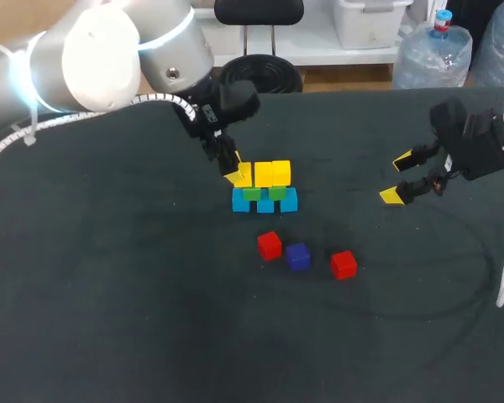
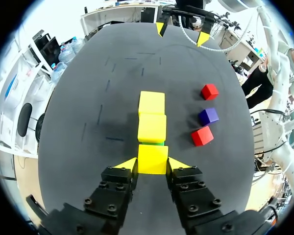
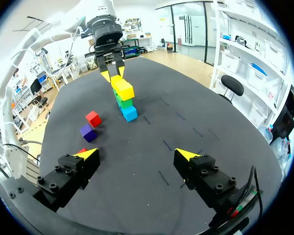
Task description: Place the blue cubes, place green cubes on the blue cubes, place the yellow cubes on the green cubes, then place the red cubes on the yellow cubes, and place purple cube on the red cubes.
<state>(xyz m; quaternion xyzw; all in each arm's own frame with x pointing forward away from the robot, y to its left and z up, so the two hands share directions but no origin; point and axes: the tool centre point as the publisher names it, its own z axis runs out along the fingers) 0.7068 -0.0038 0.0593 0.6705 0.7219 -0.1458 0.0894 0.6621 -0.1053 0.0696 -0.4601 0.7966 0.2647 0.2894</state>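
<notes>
A row of blue cubes stands mid-table with green cubes on it and three yellow cubes on top. My left gripper is at the row's left end, shut on the end yellow cube, which rests in line with the other yellow cubes. In front lie two red cubes with a purple cube between them. My right gripper hangs open and holds nothing, off to the right of the stack; its view shows the stack far ahead.
The dark table stretches wide on the left and along the front. A faint ring mark lies on the cloth at the right. The loose cubes are about a hand's width in front of the stack.
</notes>
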